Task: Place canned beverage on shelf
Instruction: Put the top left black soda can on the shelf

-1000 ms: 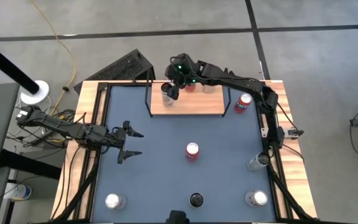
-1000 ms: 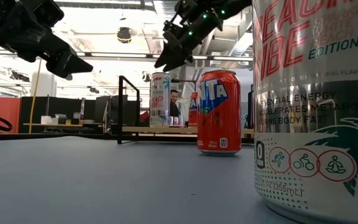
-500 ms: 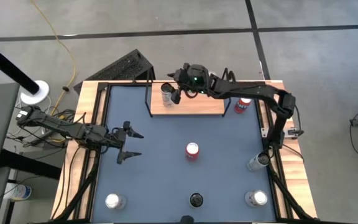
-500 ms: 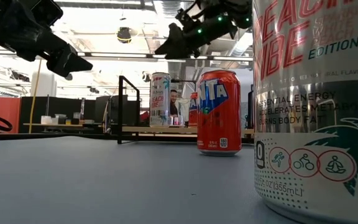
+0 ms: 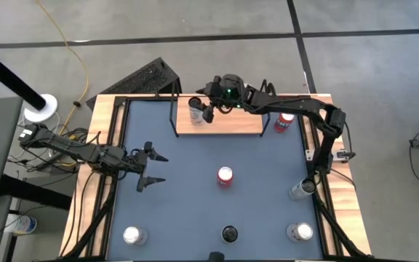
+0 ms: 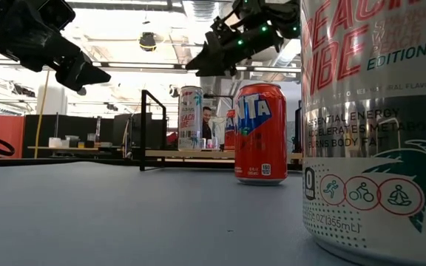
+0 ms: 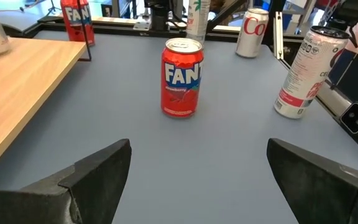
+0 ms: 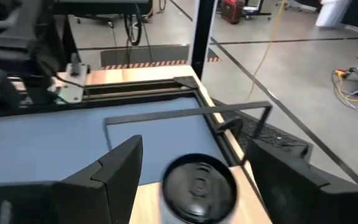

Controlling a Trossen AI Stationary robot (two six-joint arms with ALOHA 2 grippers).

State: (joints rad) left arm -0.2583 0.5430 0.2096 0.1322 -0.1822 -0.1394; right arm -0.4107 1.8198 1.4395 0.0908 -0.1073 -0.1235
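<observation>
One slim can (image 8: 198, 186) below right hand (image 8: 194, 171); overhead hides gap.

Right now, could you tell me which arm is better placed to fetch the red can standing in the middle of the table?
Left, probably. The left gripper hovers open facing the red can; the right gripper is open above the silver can on the shelf.

Grey concrete floor (image 5: 195, 29) crossed by dark seam lines, yellow cable (image 5: 70, 44) trailing across it, black perforated panel (image 5: 140, 78) lying beside the tabletop's far edge, bright ceiling lights (image 6: 124, 29), dark cabinets (image 6: 21, 133) along the far wall
</observation>
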